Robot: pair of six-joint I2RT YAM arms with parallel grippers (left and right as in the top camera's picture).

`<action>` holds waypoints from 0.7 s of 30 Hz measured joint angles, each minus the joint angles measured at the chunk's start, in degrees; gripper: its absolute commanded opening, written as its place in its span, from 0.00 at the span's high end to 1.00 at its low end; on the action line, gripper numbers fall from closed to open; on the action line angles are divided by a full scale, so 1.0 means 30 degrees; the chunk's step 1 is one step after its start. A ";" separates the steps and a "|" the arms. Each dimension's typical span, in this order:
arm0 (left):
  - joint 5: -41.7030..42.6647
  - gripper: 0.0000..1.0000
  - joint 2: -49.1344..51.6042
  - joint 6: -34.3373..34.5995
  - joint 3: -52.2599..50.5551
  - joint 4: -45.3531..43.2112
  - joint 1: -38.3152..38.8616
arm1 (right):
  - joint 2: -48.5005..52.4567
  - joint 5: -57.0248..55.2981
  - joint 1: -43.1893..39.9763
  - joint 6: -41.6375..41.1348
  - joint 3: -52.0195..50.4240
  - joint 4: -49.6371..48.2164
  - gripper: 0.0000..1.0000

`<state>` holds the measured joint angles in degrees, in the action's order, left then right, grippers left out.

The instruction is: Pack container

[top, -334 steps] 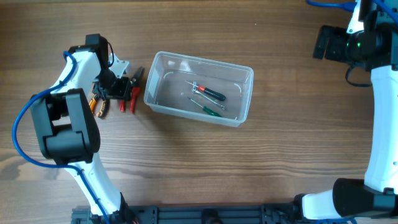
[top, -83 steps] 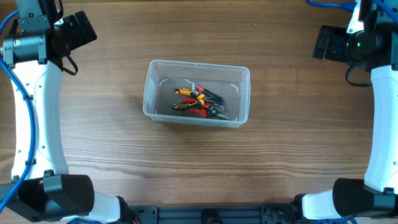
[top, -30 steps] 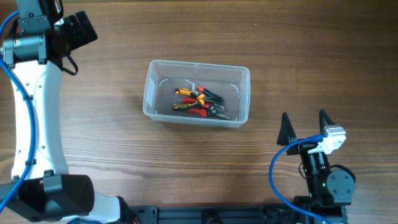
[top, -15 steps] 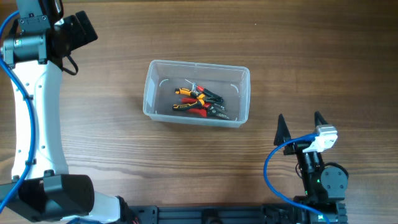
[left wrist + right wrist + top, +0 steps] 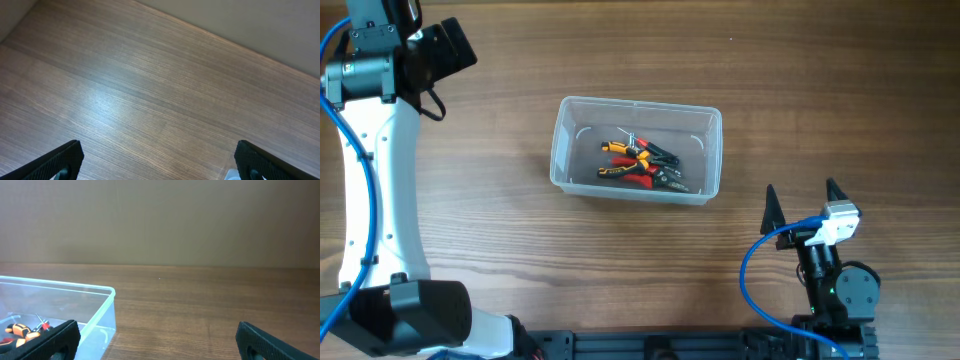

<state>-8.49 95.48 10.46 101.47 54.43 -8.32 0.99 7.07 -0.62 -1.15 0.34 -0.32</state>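
Observation:
The clear plastic container (image 5: pixel 567 128) stands at the middle of the table. Inside lie orange-handled pliers (image 5: pixel 616 170), red-handled pliers (image 5: pixel 642 180) and dark-handled screwdrivers (image 5: pixel 665 156). My right gripper (image 5: pixel 801 189) is low at the front right, open and empty, pointing toward the far wall. In the right wrist view the gripper (image 5: pixel 157 330) frames bare table, with the container (image 5: pixel 75 287) at the left. My left gripper (image 5: pixel 157 150) is open over bare wood at the far left, holding nothing.
The left arm (image 5: pixel 365 180) runs along the table's left side. The right arm's base (image 5: pixel 838 290) sits at the front edge. A wall (image 5: pixel 160 220) rises behind the table's far edge.
Over the last second the right gripper has shifted slightly left and toward the front edge. Earlier still, the pliers lay beside the container and the right arm stood at the back right.

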 measured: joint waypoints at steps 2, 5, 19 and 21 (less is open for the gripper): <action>0.0000 0.00 0.0000 0.0000 0.0000 0.0000 0.0000 | 0.0000 0.0000 0.0000 0.0000 0.0000 0.0000 0.00; 0.0000 0.00 0.0000 0.0000 0.0000 0.0000 0.0000 | 0.0000 0.0000 0.0000 0.0007 0.0000 0.0007 0.00; -0.0131 0.00 0.0000 -0.0007 0.0000 -0.0168 0.0000 | 0.0000 0.0000 0.0000 0.0080 0.0000 0.0007 0.00; -0.0335 0.00 -0.0007 -0.0007 0.0000 -0.0452 0.0000 | 0.0000 0.0000 0.0000 0.0131 0.0000 0.0007 0.00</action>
<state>-9.50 95.46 10.44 101.47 53.08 -8.32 0.99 7.07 -0.62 -0.75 0.34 -0.30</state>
